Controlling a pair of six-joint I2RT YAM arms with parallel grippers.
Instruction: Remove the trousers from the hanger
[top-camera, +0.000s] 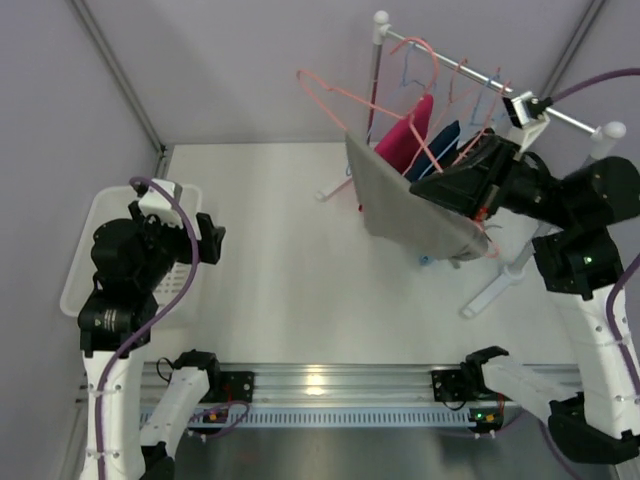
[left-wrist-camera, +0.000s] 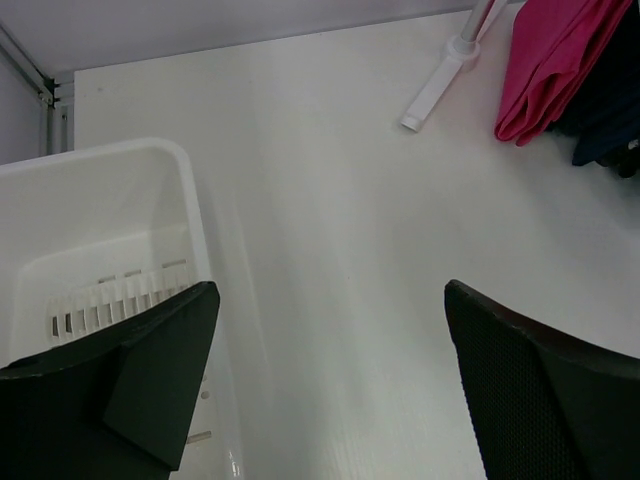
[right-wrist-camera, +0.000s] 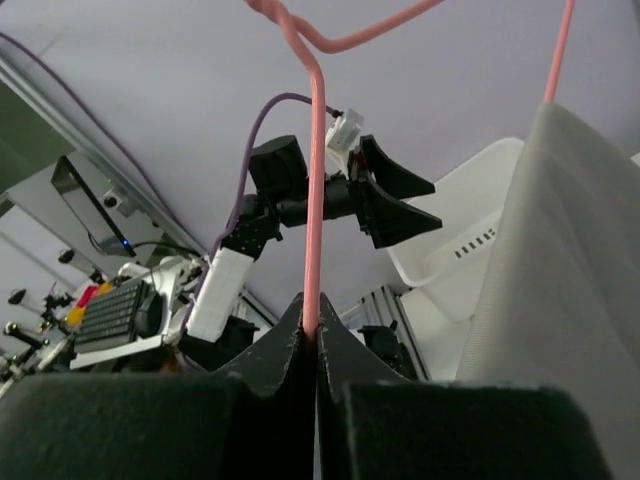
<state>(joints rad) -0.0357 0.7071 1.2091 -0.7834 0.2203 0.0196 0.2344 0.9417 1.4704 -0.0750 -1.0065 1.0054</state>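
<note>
Right of centre from above, the right pincer (top-camera: 418, 182) is clamped on the pink hanger (top-camera: 330, 100), grey trousers (top-camera: 395, 205) draped just left of it; left pincer (left-wrist-camera: 328, 300) gapes empty by the white bin (left-wrist-camera: 100, 158).

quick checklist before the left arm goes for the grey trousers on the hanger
1. Right gripper shut on the pink hanger wire: ok.
2. Grey trousers draped over that hanger: ok.
3. Left gripper open, nothing between its fingers: ok.
4. Left gripper close to the trousers: not ok, it hangs over the white bin edge, across the table from them.
5. Hanger hook free of the rack rail: cannot tell.
</note>
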